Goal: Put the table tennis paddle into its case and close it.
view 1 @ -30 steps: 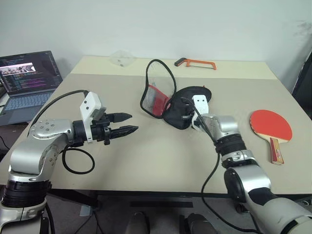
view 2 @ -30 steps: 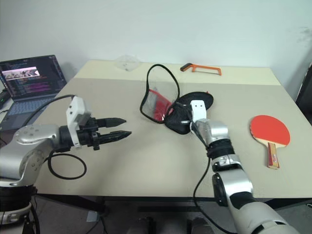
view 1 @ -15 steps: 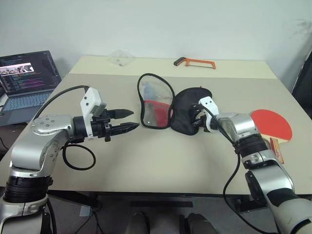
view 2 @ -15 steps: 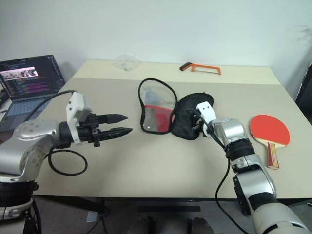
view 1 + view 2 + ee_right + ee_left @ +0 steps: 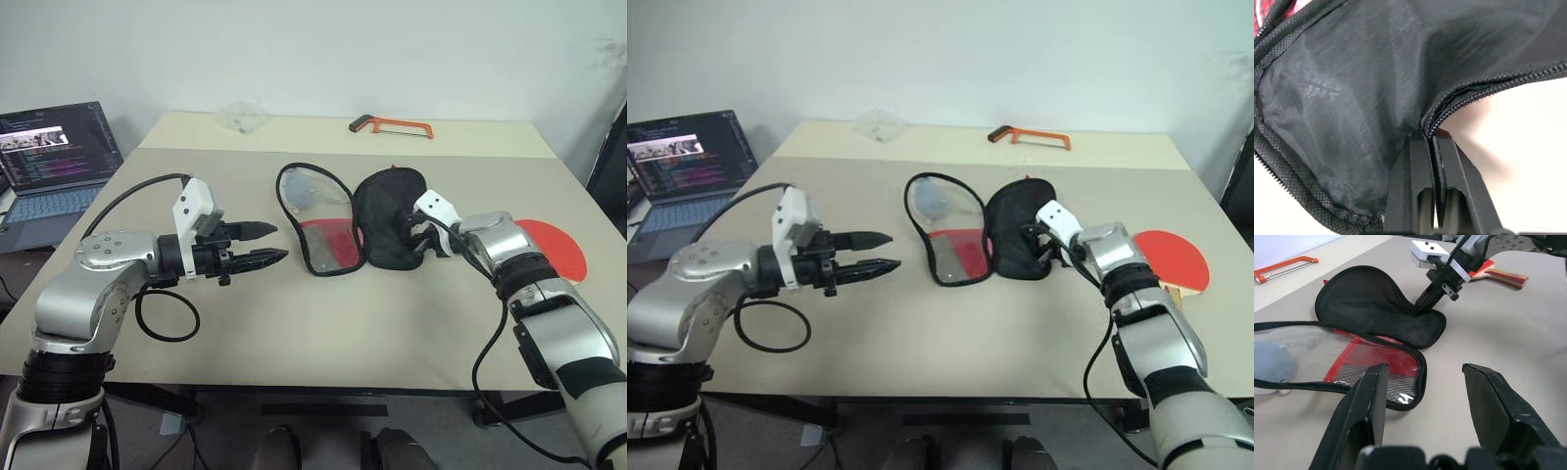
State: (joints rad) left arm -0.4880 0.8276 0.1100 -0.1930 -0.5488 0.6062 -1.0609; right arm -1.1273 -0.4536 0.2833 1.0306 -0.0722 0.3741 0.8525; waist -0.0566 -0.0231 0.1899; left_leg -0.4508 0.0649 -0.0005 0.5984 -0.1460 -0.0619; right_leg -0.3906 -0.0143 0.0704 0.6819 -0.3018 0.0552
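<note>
Case (image 5: 353,227) lies unzipped and spread open mid-desk (image 5: 294,333), two halves side by side: clear window half with red panel and mesh on the left, black fabric half on the right, both flat on the desk. My right pincer (image 5: 415,233) is pressed together on the zip edge of the black half, at its right side; the right wrist view shows both fingers (image 5: 1415,186) clamping the zipper seam where the fabric folds in. My left pincer (image 5: 274,245) hangs above the desk left of the case, pointing toward the window half, fingers (image 5: 1369,401) spread with nothing between them, not touching the case.

Table tennis paddle (image 5: 1176,262) sits on the desk to the right of the case, red face up, partly hidden behind my right forearm, handle toward the near edge. It is outside the case and apart from it.

Orange hacksaw (image 5: 390,125) lies at the far edge of the desk, a crumpled clear plastic piece (image 5: 240,115) at the far left. Open laptop (image 5: 54,157) stands off the desk's left side. Black cable loop (image 5: 167,318) hangs from my left arm over the near-left desk.
</note>
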